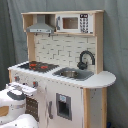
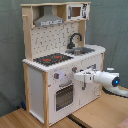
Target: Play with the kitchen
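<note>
standing on a light wooden floor against a grey-green backdrop, the kitchen fills the middle of both exterior views – a tall toy unit of light wood and white panels. its black stovetop carries red rings, and beside it sits the sink with a curved black faucet rising at the back. a grey hood hangs over the stovetop, and next to it on the top shelf is a small microwave with a keypad. the back wall between shelf and counter is white with a brick-tile pattern. below the counter, the oven door shows a dark window.

the white arm reaches in from the second exterior view's right, stretched level toward the front face of the kitchen. its gripper lies right at the panel below the counter, close by the knobs above the oven door – whether it touches the panel cannot be told. how far the fingers are parted, and whether they have hold of anything, cannot be told either. in the first exterior view the arm shows at the lower left corner, its white body in front of the kitchen.
</note>
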